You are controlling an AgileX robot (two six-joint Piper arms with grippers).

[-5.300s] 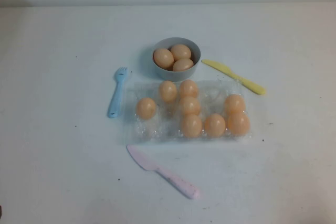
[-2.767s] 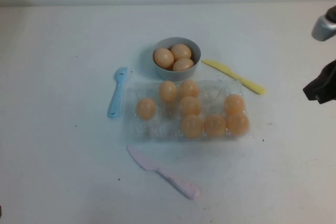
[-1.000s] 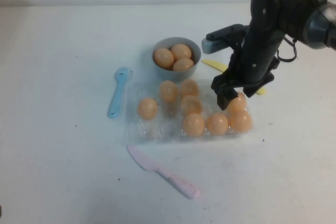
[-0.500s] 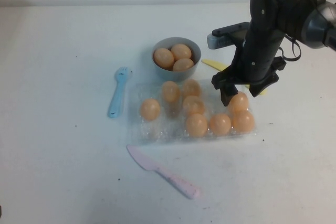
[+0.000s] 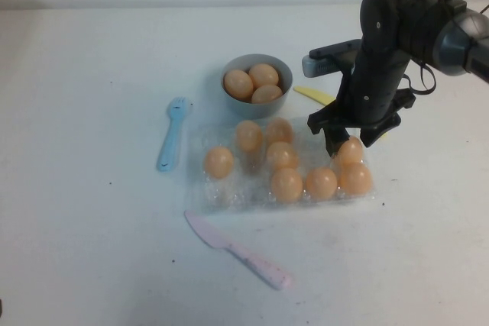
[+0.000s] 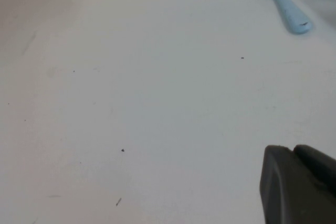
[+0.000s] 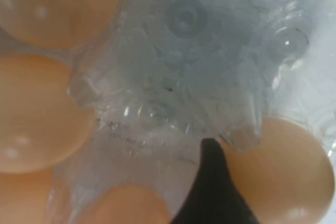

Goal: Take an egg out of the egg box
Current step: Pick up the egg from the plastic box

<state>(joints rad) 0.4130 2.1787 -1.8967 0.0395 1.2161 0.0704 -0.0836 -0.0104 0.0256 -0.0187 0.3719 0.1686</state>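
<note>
The clear plastic egg box (image 5: 229, 188) lies mid-table with several pale orange eggs in its cups. My right gripper (image 5: 349, 143) reaches down from above at the box's far right corner. Its fingers stand on either side of one egg (image 5: 351, 155). That egg rests in its cup. In the right wrist view one dark finger (image 7: 210, 192) stands beside this egg (image 7: 283, 171), with crinkly plastic (image 7: 184, 77) beyond; the other finger is out of view. My left gripper (image 6: 292, 149) is shut and empty, low over bare table far to the left.
A grey-blue bowl (image 5: 284, 101) with three eggs stands just behind the box. A blue fork (image 5: 172, 133) lies left of the box and shows in the left wrist view (image 6: 286, 1). A yellow knife (image 5: 312, 95) lies partly under my right arm. A pink knife (image 5: 237, 250) lies in front.
My right arm came in from the right and lowered onto the far right egg. Over the last half second its fingers stayed open around it. The box slid slightly right.
</note>
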